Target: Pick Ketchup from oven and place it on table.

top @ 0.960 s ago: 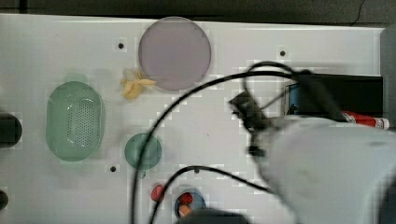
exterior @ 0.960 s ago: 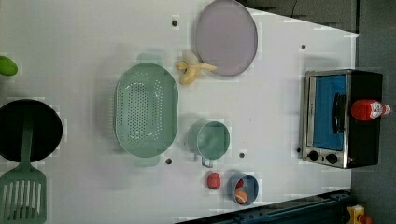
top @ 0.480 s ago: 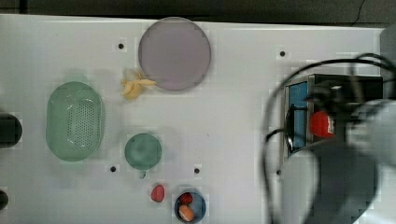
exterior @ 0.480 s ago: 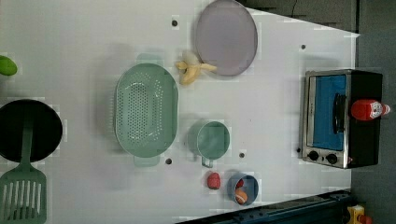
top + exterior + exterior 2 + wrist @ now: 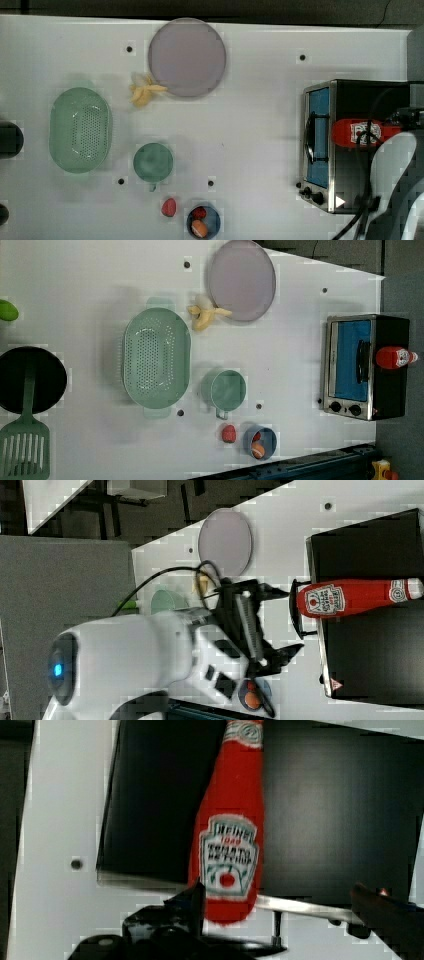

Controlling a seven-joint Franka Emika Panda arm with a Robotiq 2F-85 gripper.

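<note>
- Red plastic against black: the ketchup (image 5: 350, 598) lies on its side on the flat top of the oven (image 5: 370, 645), base toward the steel front edge and white cap toward the back.
- Nothing is held yet: the gripper (image 5: 282, 625) hovers high above the oven with its jaws spread wide, one finger on each side of the bottle's line in the wrist view.
- Risk of a push: if the arm advances too low, a fingertip (image 5: 192, 895) could meet the bottle's base and shove it back across the smooth top instead of straddling it.
- Risk of a roll: the bottle is round and lying down, so a one-sided touch could roll it toward the oven's edge and onto the table (image 5: 250, 125).
- Risk of a snag: the door handle (image 5: 310, 137) juts out in front, beside the approach path, and a finger might catch it.
- Risk of a slip: closing on the tapering neck rather than the labelled body would likely let the bottle squirt out.
- Risk at placing: the plate (image 5: 187, 56), cup (image 5: 153, 162) and colander (image 5: 80, 129) stand on the table; bare white surface between them looks safer.
</note>
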